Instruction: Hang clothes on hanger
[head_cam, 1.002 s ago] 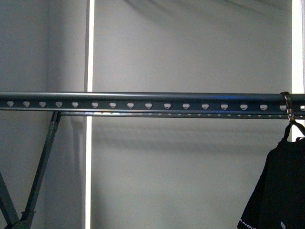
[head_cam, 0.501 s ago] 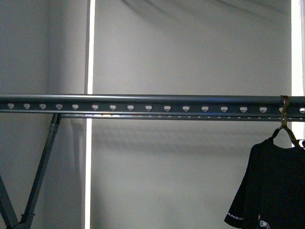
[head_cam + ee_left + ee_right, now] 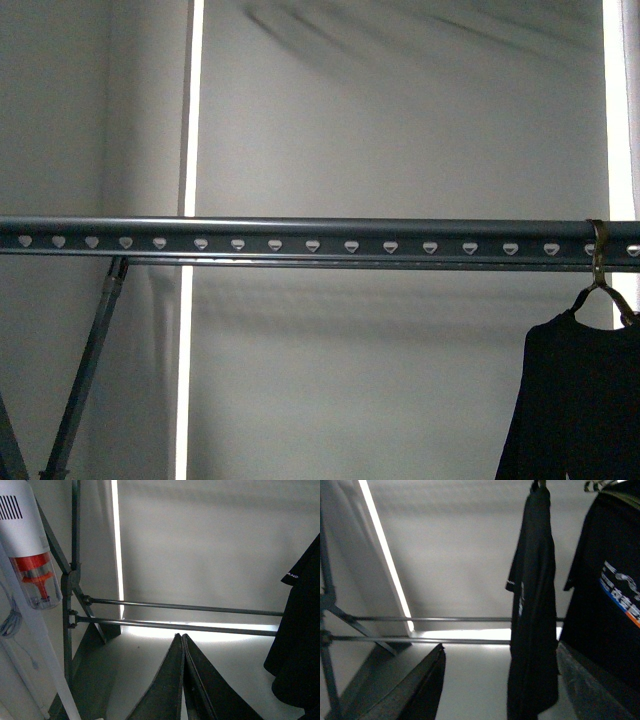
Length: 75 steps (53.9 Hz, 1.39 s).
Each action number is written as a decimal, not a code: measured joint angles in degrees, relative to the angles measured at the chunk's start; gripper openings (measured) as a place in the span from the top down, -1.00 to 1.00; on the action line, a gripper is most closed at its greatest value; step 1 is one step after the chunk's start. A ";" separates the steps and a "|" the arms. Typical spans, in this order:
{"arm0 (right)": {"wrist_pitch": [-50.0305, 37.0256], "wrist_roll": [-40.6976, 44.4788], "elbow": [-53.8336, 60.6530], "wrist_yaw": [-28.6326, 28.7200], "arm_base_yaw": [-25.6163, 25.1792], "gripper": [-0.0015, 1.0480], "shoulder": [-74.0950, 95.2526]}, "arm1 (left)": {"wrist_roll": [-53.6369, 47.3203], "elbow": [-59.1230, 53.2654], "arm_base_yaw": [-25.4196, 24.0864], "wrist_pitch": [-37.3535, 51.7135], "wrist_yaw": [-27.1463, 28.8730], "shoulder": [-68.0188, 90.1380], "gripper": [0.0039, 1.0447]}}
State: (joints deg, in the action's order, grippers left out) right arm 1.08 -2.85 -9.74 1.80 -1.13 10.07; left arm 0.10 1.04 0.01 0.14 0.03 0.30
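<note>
The black T-shirt (image 3: 580, 400) is seen hanging from a thin hook-topped garment hanger (image 3: 598, 270), which is hooked over the dark grey rail (image 3: 300, 243) near its right end in the front view. A second dark shirt (image 3: 607, 590) is seen beside it from the right wrist. The left tool (image 3: 182, 680) is closed with nothing between its jaws; the right tool (image 3: 500, 680) is spread wide, empty.
</note>
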 joint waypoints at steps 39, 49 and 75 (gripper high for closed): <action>-0.50 2.73 6.84 -1.73 0.90 0.95 -7.52 | 0.00 0.00 0.00 0.00 0.00 -0.04 0.94; -0.87 2.73 9.22 -1.73 0.90 0.95 -9.73 | 0.00 0.00 0.00 0.00 0.04 -0.04 0.94; -0.87 2.80 9.38 -1.73 0.90 0.78 -9.81 | 0.02 0.00 0.00 0.00 0.00 -0.04 0.65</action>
State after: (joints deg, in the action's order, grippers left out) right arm 0.21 -0.05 -0.36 0.08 -0.23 0.25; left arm 0.12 1.04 0.01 0.14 0.03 0.25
